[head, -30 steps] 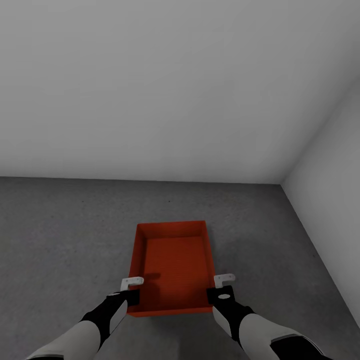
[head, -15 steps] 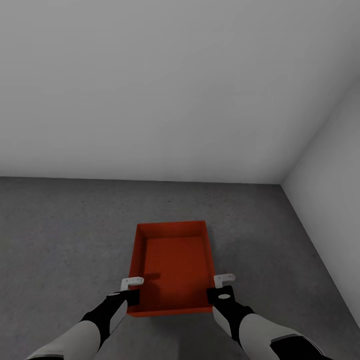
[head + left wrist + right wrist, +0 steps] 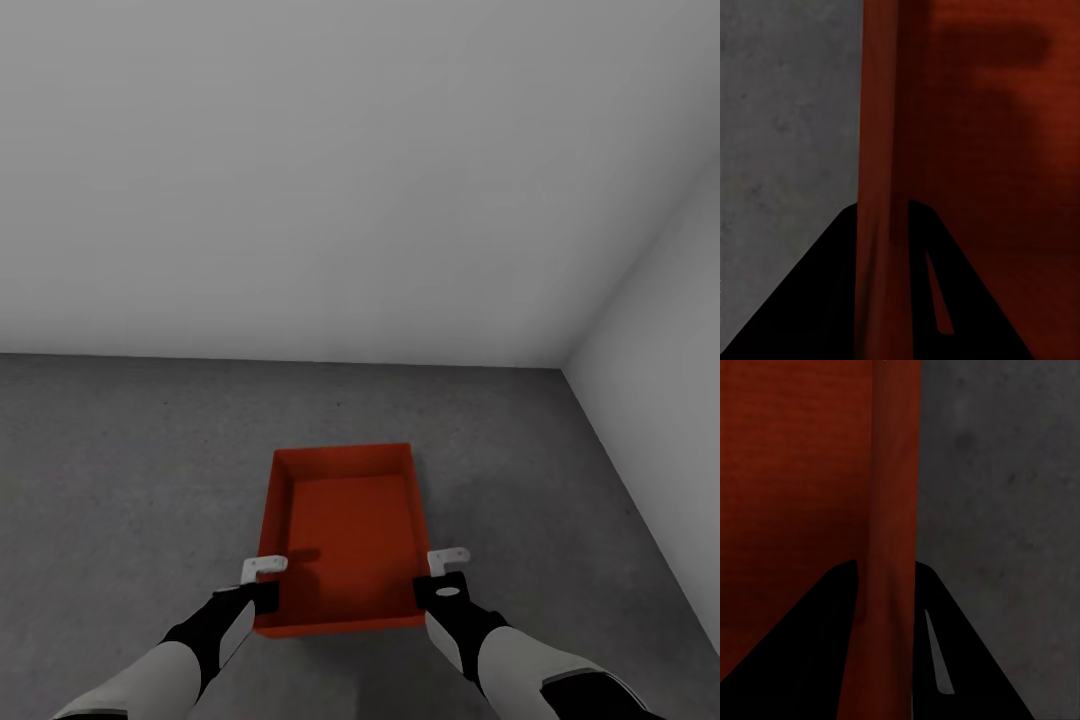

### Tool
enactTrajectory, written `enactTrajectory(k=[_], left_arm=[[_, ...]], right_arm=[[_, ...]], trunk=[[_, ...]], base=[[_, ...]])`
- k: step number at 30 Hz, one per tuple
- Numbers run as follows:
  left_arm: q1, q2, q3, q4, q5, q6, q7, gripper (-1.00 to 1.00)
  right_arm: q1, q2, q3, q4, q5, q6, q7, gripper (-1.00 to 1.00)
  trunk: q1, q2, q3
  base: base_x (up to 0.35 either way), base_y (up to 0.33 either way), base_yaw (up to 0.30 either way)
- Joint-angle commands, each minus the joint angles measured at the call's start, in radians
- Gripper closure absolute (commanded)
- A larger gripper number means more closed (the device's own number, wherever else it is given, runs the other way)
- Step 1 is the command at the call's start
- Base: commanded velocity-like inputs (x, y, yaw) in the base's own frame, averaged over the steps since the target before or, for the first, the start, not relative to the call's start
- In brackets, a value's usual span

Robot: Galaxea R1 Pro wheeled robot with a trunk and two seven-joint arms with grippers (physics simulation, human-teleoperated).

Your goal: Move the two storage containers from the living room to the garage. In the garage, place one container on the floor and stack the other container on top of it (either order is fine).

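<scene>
One red-orange storage container [image 3: 350, 525] is low over the garage's dark grey concrete floor [image 3: 120, 470], its long side pointing away from me. Whether it touches the floor I cannot tell. My left gripper [image 3: 266, 590] is shut on its left wall near the front corner, and my right gripper [image 3: 432, 585] is shut on its right wall opposite. In the left wrist view the thin red wall [image 3: 881, 150] runs between the dark fingers [image 3: 817, 300]. The right wrist view has the same with the other wall [image 3: 894, 495] and its fingers [image 3: 960, 660]. The container is empty inside.
A plain pale grey wall [image 3: 300, 200] stands beyond the container, and a second wall [image 3: 670, 380] closes the room on the right, meeting it in a corner. Bare concrete spreads to the left and in front of the container.
The container and both grippers have sunk very slightly toward the floor. Nothing else has shifted.
</scene>
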State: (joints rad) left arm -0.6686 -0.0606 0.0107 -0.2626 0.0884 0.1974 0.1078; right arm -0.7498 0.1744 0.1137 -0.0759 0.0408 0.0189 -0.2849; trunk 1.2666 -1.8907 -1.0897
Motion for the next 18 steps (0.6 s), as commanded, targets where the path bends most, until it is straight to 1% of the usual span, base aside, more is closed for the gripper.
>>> enactTrajectory(k=[1,9,10,11,12,18], left_arm=[[0.0,0.038,0.011,-0.014,-0.004,-0.002,0.013,1.0],[0.0,0.039,0.011,-0.014,-0.003,-0.003,0.022,1.0],[0.0,0.039,0.011,-0.014,-0.003,-0.003,0.022,1.0],[0.0,0.039,0.011,-0.013,-0.003,-0.002,0.023,1.0],[0.0,0.039,0.011,-0.012,-0.002,-0.001,0.025,-1.0],[0.0,0.039,0.01,-0.011,-0.002,0.018,0.025,-1.0]], right_arm=[[0.0,0.0,-0.005,0.008,-0.004,0.028,-0.007,1.0],[0.0,0.0,-0.005,0.008,-0.004,0.029,-0.008,1.0],[0.0,0.0,-0.005,0.008,-0.005,0.029,-0.009,-1.0],[0.0,0.0,-0.006,0.008,-0.005,0.03,-0.01,-1.0],[0.0,0.0,-0.006,0.008,-0.005,0.03,-0.01,-1.0],[0.0,0.0,-0.005,0.008,-0.005,0.029,-0.011,-1.0]], trunk=[[0.0,0.0,-0.001],[0.0,0.0,-0.001],[0.0,0.0,-0.001],[0.0,0.0,-0.001],[0.0,0.0,-0.001],[0.0,0.0,-0.001]], base=[[0.0,0.0,0.0],[0.0,0.0,0.0],[0.0,0.0,0.0],[0.0,0.0,0.0],[0.0,0.0,0.0],[0.0,0.0,0.0]])
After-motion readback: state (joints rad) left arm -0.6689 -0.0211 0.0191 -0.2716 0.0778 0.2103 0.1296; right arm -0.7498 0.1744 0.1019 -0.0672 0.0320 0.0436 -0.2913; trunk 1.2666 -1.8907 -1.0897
